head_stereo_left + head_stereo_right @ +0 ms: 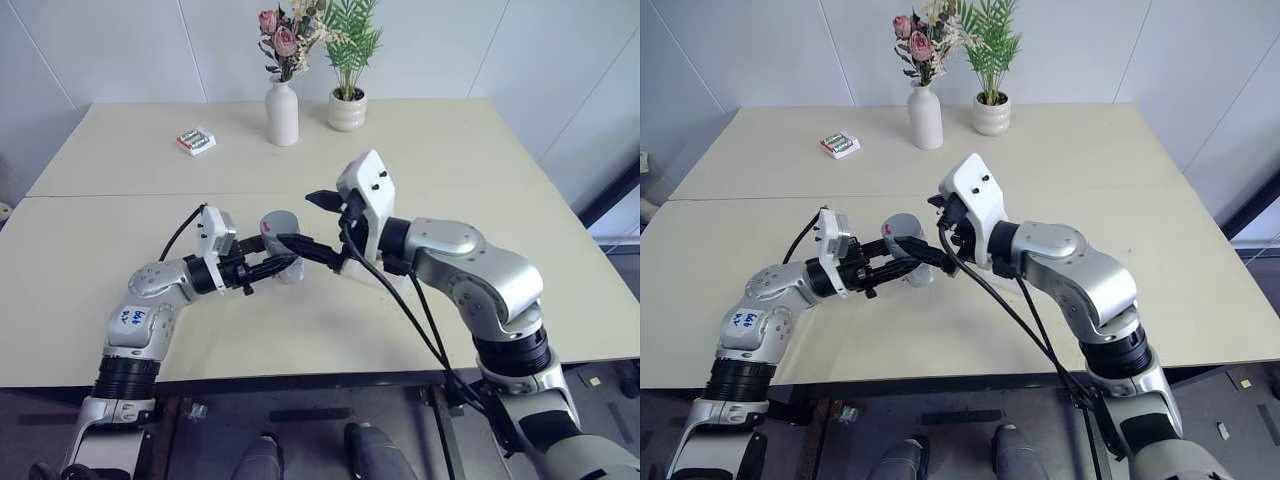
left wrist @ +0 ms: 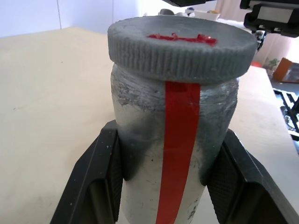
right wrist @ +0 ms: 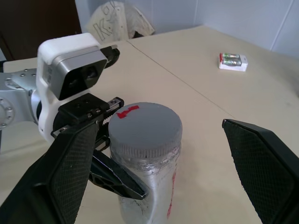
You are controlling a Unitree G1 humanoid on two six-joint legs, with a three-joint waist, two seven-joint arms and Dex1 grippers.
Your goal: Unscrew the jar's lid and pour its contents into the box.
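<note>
- Near the table's front half, well in front of the white vase (image 1: 282,114), the jar (image 2: 175,154) is held upright, clamped a little below the lid by the left gripper (image 2: 163,177), whose two black fingers press on opposite sides of the red-striped wall.
- On top of the jar, the lid (image 3: 145,128) is seated, grey and ribbed at the rim, with a small red mark on its flat face; it is judged to be fully screwed on.
- Just beside the jar, the right gripper (image 3: 159,172) is held with its fingers spread wide, one on each side of the lid and apart from it; nothing is gripped by it.
- For the step in hand, the spread fingers are best centred over the lid and closed on the ribbed rim only, so that the jar's shoulder is not pinched along with it.
- A firm left-hand clamp is needed while the lid is turned, otherwise the jar may be spun within the fingers.
- The jar should be kept upright until the lid is off, so that nothing is spilled.
- The contents cannot be made out through the jar's wall, and the box cannot be made out beside the jar.
- Behind the jar, beside the vase, a battery pack (image 1: 196,141) and a potted plant (image 1: 348,100) are left untouched.
</note>
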